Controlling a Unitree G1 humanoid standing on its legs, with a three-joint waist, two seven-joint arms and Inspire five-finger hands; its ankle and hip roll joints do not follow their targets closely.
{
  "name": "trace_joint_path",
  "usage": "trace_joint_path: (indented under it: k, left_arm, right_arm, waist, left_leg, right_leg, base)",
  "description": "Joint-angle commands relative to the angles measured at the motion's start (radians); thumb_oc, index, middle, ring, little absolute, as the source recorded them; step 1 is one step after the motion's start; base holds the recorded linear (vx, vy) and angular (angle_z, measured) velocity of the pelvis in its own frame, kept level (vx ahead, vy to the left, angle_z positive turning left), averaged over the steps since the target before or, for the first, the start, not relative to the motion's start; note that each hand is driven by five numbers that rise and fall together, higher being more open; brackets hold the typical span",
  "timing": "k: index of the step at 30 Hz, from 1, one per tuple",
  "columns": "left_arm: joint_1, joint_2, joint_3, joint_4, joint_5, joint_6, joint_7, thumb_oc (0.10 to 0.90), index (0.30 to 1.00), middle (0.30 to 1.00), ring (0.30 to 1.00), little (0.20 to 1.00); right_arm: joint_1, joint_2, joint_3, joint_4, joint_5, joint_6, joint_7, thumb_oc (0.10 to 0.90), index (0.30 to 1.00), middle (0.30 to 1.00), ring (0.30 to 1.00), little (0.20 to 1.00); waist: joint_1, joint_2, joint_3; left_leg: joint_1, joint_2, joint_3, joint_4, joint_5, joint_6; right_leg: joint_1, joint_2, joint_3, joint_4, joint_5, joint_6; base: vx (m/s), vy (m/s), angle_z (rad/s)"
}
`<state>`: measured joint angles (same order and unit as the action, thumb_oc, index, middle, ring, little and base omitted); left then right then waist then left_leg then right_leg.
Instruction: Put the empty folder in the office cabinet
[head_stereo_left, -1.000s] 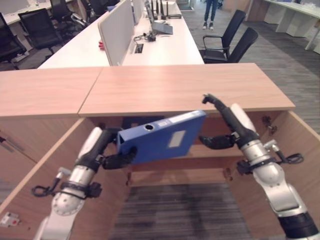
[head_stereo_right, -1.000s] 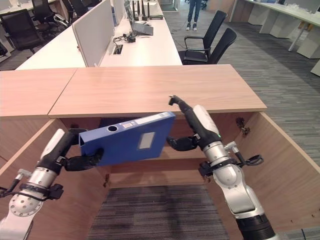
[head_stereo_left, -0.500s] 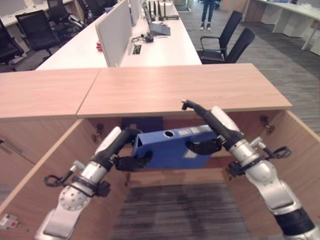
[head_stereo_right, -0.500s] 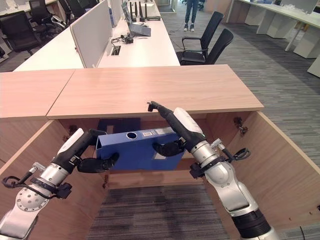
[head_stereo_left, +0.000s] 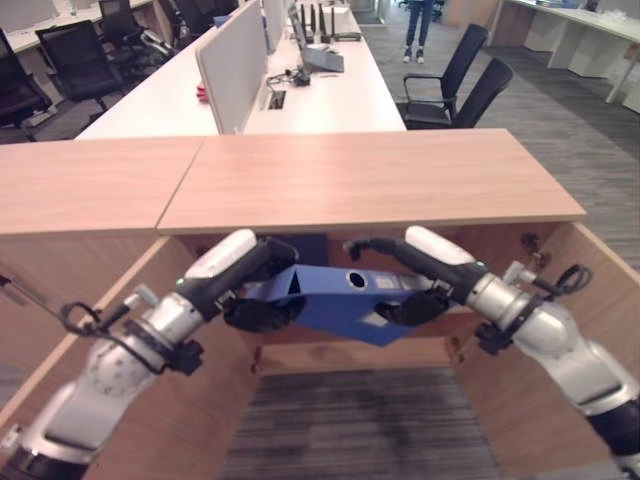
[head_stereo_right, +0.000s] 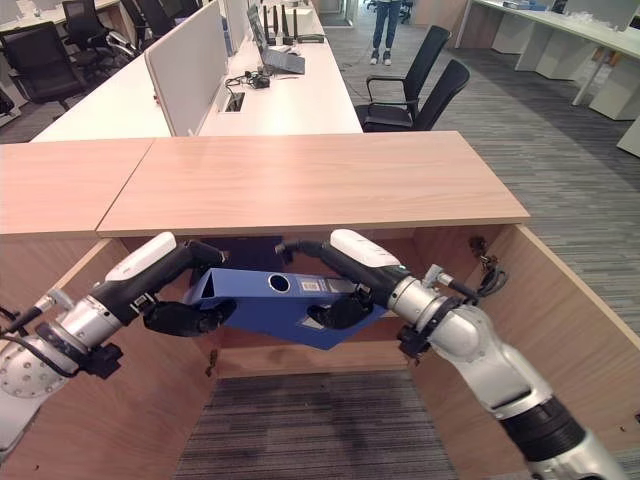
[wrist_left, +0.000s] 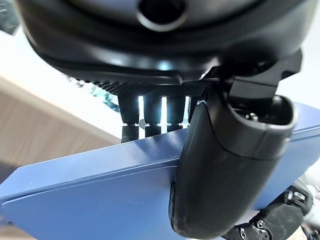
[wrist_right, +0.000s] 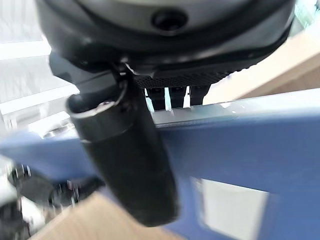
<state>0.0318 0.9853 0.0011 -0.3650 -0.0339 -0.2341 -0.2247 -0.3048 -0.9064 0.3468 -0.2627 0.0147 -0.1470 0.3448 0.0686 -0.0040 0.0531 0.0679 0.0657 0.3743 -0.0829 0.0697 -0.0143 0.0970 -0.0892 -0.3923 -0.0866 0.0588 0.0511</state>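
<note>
Folder (head_stereo_left: 335, 305), blue, sits tilted in front of your open cabinet (head_stereo_left: 90, 370); your left robot hand (head_stereo_left: 262, 312) at 9 o'clock clamps it and right robot hand (head_stereo_left: 412, 305) at 3 o'clock is still open.

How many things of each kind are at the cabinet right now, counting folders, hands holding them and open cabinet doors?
Blue folder: 1, in front of the cabinet top's edge
Hands pinching it: 1, the left hand
Open cabinet doors: 2, left door and right door
Total: 4
</note>
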Motion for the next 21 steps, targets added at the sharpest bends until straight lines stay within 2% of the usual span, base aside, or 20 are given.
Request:
trace_joint_path:
  k: [1, 2, 6, 10, 11, 16, 18, 21]
  left_arm:
    - [-0.154, 0.055, 0.053, -0.106, -0.106, -0.148, 0.067, 0.400, 0.300, 0.300, 0.300, 0.300]
    - [-0.155, 0.056, 0.064, -0.115, -0.102, -0.151, 0.070, 0.400, 0.300, 0.300, 0.300, 0.300]
    - [-0.177, 0.058, 0.086, -0.158, -0.084, -0.161, 0.076, 0.400, 0.300, 0.300, 0.300, 0.300]
    - [-0.204, 0.046, 0.076, -0.177, -0.084, -0.164, 0.078, 0.400, 0.300, 0.300, 0.300, 0.300]
    - [-0.221, 0.035, 0.065, -0.187, -0.091, -0.165, 0.078, 0.400, 0.300, 0.300, 0.300, 0.300]
    - [-0.245, 0.007, 0.044, -0.202, -0.115, -0.163, 0.076, 0.400, 0.300, 0.300, 0.300, 0.300]
    - [-0.253, -0.022, 0.036, -0.206, -0.134, -0.164, 0.080, 0.400, 0.300, 0.300, 0.300, 0.300]
    - [-0.258, -0.034, 0.025, -0.211, -0.153, -0.159, 0.079, 0.400, 0.300, 0.300, 0.300, 0.300]
  right_arm:
    - [-0.122, -0.004, 0.020, -0.049, 0.100, -0.040, 0.039, 0.425, 0.338, 0.338, 0.338, 0.338]
    - [-0.123, -0.013, 0.032, -0.048, 0.100, -0.037, 0.056, 0.408, 0.312, 0.312, 0.312, 0.312]
    - [-0.114, -0.002, 0.083, -0.014, 0.114, -0.023, 0.106, 0.435, 0.352, 0.352, 0.352, 0.352]
    - [-0.099, 0.043, 0.108, 0.009, 0.112, -0.020, 0.112, 0.400, 0.300, 0.300, 0.300, 0.300]
    - [-0.085, 0.086, 0.126, 0.023, 0.112, -0.018, 0.114, 0.400, 0.300, 0.300, 0.300, 0.300]
    - [-0.051, 0.168, 0.143, 0.056, 0.093, -0.018, 0.102, 0.400, 0.300, 0.300, 0.300, 0.300]
    - [-0.006, 0.249, 0.137, 0.103, 0.095, -0.017, 0.059, 0.400, 0.300, 0.300, 0.300, 0.300]
    - [0.042, 0.327, 0.134, 0.163, 0.138, -0.003, 0.032, 0.400, 0.300, 0.300, 0.300, 0.300]
  waist:
    - [0.005, -0.047, -0.108]
    - [0.005, -0.048, -0.108]
    - [0.006, -0.045, -0.108]
    - [0.007, -0.044, -0.108]
    - [0.007, -0.042, -0.107]
    - [0.007, -0.041, -0.107]
    - [0.005, -0.036, -0.106]
    - [0.003, -0.035, -0.106]
  left_leg:
    - [-0.019, -0.006, -0.052, -0.004, -0.042, -0.067]
    - [-0.019, -0.005, -0.052, -0.004, -0.042, -0.068]
    - [-0.021, -0.005, -0.054, -0.004, -0.042, -0.070]
    - [-0.021, -0.006, -0.055, -0.004, -0.042, -0.070]
    - [-0.021, -0.006, -0.056, -0.004, -0.042, -0.069]
    - [-0.023, -0.005, -0.058, -0.004, -0.043, -0.066]
    - [-0.022, -0.007, -0.059, -0.004, -0.044, -0.063]
    - [-0.022, -0.008, -0.059, -0.004, -0.044, -0.061]
  right_leg:
    - [0.008, -0.015, -0.035, -0.001, -0.028, 0.077]
    - [0.008, -0.015, -0.035, -0.001, -0.029, 0.078]
    - [0.007, -0.015, -0.037, -0.001, -0.029, 0.080]
    - [0.008, -0.015, -0.038, -0.001, -0.030, 0.079]
    - [0.008, -0.016, -0.039, -0.001, -0.030, 0.077]
    - [0.009, -0.018, -0.042, -0.001, -0.031, 0.076]
    - [0.011, -0.019, -0.043, -0.001, -0.031, 0.075]
    - [0.011, -0.020, -0.042, -0.001, -0.030, 0.074]
  base:
    - [0.00, 0.000, 0.00]
    - [0.00, 0.000, 0.00]
    - [0.00, 0.000, 0.00]
    - [0.00, 0.000, 0.00]
    - [0.00, 0.000, 0.00]
    - [0.00, 0.000, 0.00]
    - [0.00, 0.000, 0.00]
    - [0.00, 0.000, 0.00]
